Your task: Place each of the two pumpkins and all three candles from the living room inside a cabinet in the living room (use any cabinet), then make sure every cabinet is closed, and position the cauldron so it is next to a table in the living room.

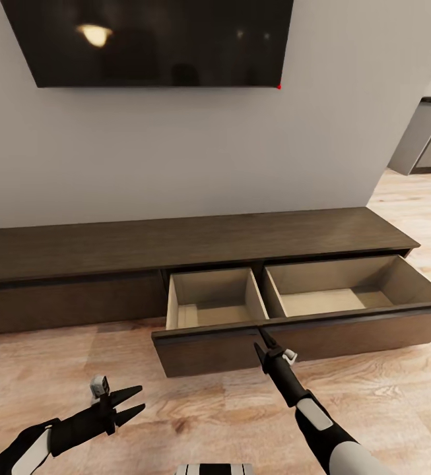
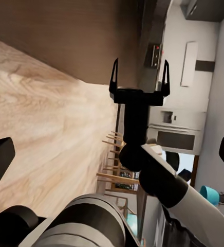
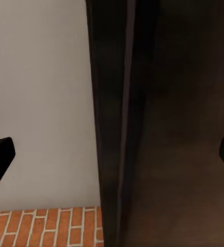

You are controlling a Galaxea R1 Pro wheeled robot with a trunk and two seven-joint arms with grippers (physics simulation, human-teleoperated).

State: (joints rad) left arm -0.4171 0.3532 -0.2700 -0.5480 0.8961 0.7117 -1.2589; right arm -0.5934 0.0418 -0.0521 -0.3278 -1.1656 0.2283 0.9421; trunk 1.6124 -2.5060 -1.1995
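Note:
The long dark-brown cabinet (image 1: 175,241) stands against the white wall. Its right drawer front (image 1: 347,330) is pulled out over the floor, and two beige compartments (image 1: 215,310) (image 1: 334,300) inside lie bare. The left front (image 1: 70,303) is shut. My right gripper (image 1: 261,341) is open, its tips at the top edge of the pulled-out front; the left wrist view shows its fingers (image 2: 113,77) spread apart. My left gripper (image 1: 134,403) hangs open and holds nothing, low over the floor left of the drawer. The pumpkins, candles, cauldron and table are out of view.
A dark television (image 1: 149,39) hangs on the wall above the cabinet. Light wooden floor (image 1: 195,409) spreads in front. At the right the room opens to a kitchen area (image 1: 430,135). The pulled-out drawer juts into the floor space ahead of me.

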